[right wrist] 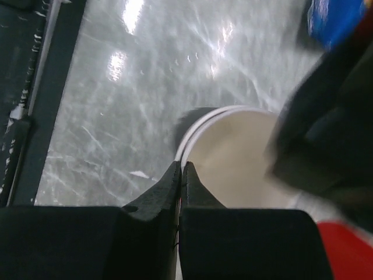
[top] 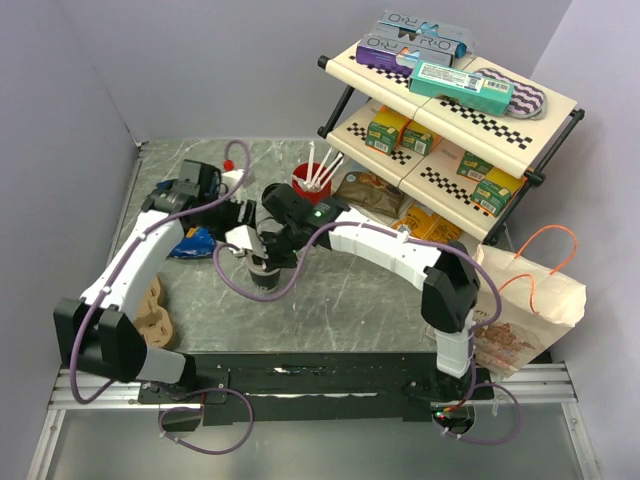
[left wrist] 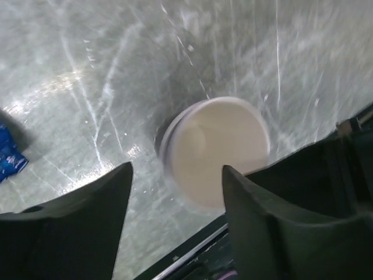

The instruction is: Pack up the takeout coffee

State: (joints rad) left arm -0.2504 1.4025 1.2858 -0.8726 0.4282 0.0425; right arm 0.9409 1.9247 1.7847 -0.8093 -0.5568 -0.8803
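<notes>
The takeout coffee cup [top: 265, 276] stands upright on the grey table, dark outside, cream-white inside, with no lid on it; the black lid is out of view. My right gripper [right wrist: 182, 167] is shut on the cup's near rim [right wrist: 192, 137], one finger inside and one outside. The cup's open mouth [left wrist: 218, 149] also fills the left wrist view. My left gripper [left wrist: 178, 169] is open just above the cup and holds nothing. In the top view both grippers crowd over the cup, left gripper [top: 243, 238] and right gripper [top: 270, 252].
A red cup with white straws [top: 312, 180] stands behind. A blue packet [top: 192, 243] lies to the left, a cardboard cup carrier [top: 152, 308] at the near left, a paper bag [top: 525, 305] at the right, and a stocked shelf rack [top: 450, 110] behind.
</notes>
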